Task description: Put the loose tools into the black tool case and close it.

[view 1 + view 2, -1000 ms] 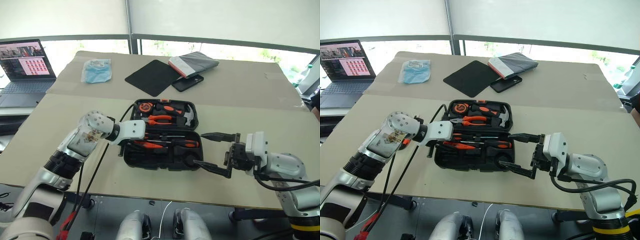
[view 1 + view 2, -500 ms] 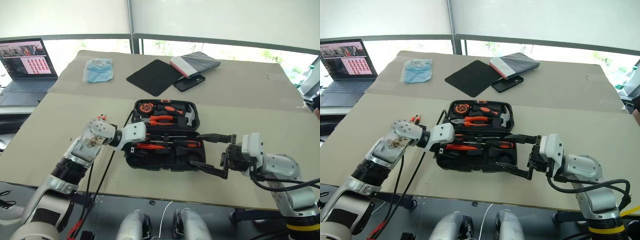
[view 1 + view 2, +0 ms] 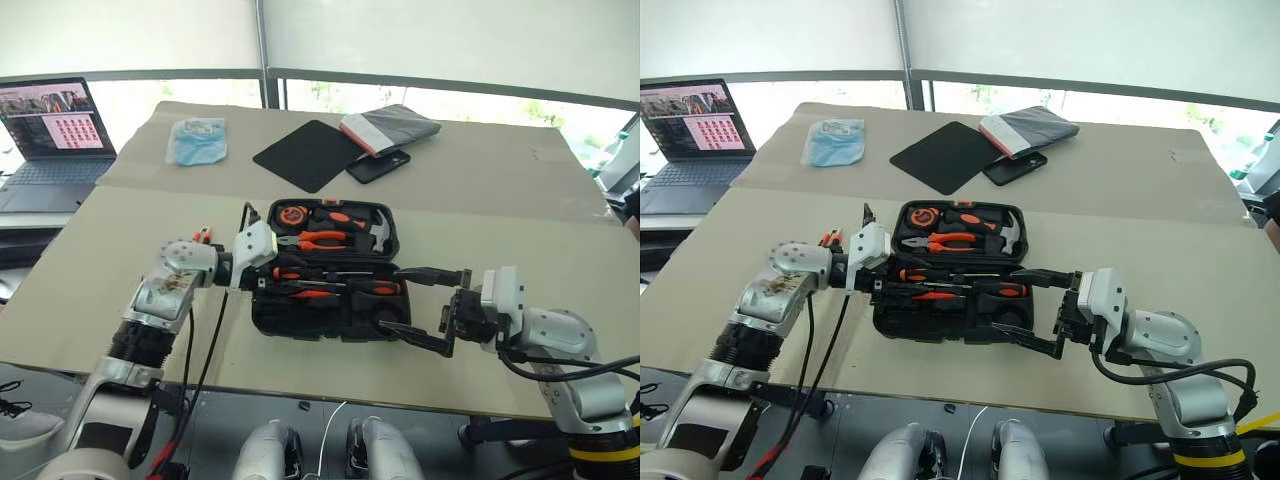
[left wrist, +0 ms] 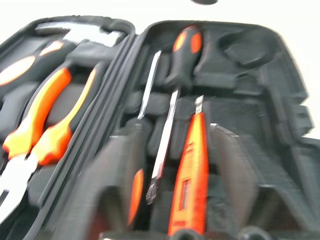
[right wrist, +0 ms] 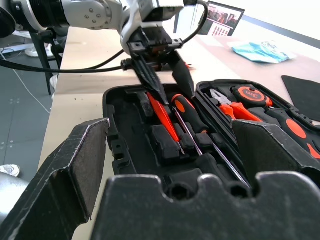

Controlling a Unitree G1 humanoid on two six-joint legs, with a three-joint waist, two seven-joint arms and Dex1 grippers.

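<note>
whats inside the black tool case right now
The open black tool case holds orange-handled pliers, a tape measure and a hammer in its far half, screwdrivers in the near half. The left gripper covers that half's left end.

**An office-like test room set up for robot trials**

You are looking at an indoor room that reads as a lab or office rather than a home. The worktop is covered in plain brown sheeting, seamed across the middle. Behind it runs a band of windows with white roller blinds drawn most of the way down. At the far left an open laptop shows a grid of small pictures. On the far side lie a flat black mat, a phone and a bagged blue item.
</note>
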